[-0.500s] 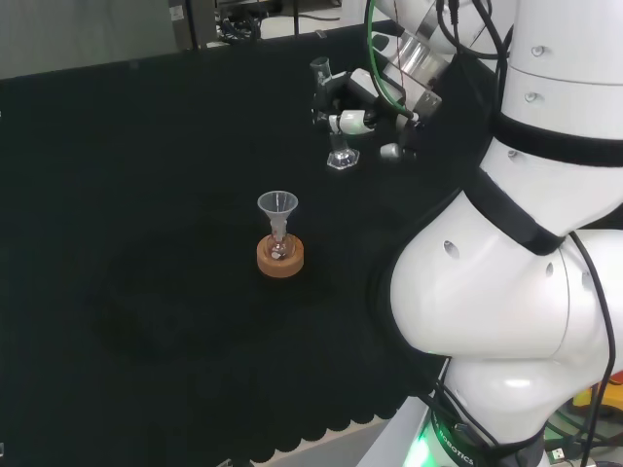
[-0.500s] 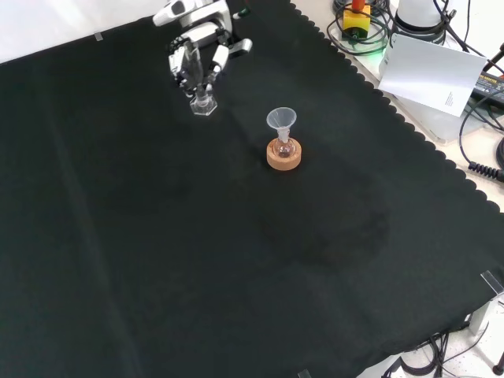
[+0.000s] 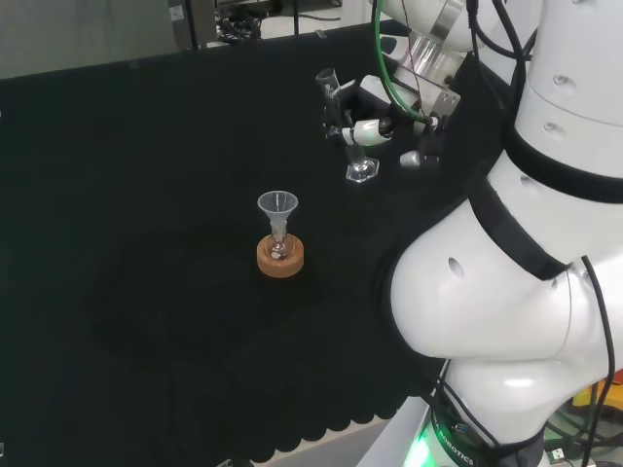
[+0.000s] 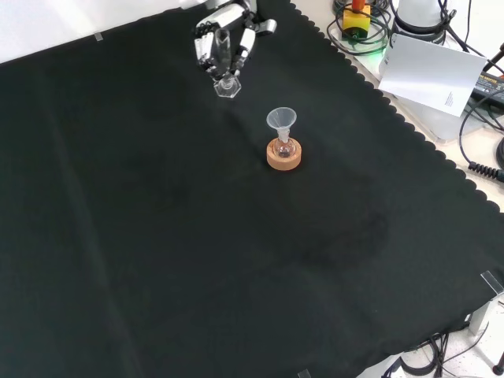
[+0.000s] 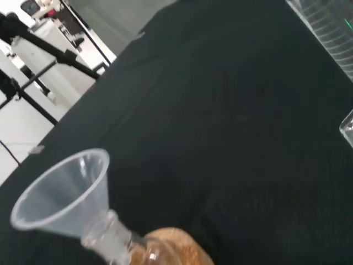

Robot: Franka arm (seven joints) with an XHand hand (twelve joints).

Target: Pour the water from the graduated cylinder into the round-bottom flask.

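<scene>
The black and white hand (image 3: 375, 122) has its fingers curled round the clear glass graduated cylinder (image 3: 343, 126), tilted, its hexagonal foot off the black cloth (image 3: 146, 195). In the head view it hangs at two o'clock from the small clear round-bottom flask (image 3: 280, 248), which carries a clear plastic funnel (image 3: 277, 209) and sits in a cork ring stand (image 3: 280, 259).

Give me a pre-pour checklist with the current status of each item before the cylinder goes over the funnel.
1. Hand curled round the graduated cylinder: ok.
2. Cylinder lifted off the black cloth: ok, its base hangs above the cloth in the head view.
3. Funnel seated in the round-bottom flask: ok, upright.
4. Flask resting on its cork ring: ok.
5. Cylinder mouth above the funnel: not ok, it is off to the side.
6. Water level in the cylinder: cannot tell.
</scene>
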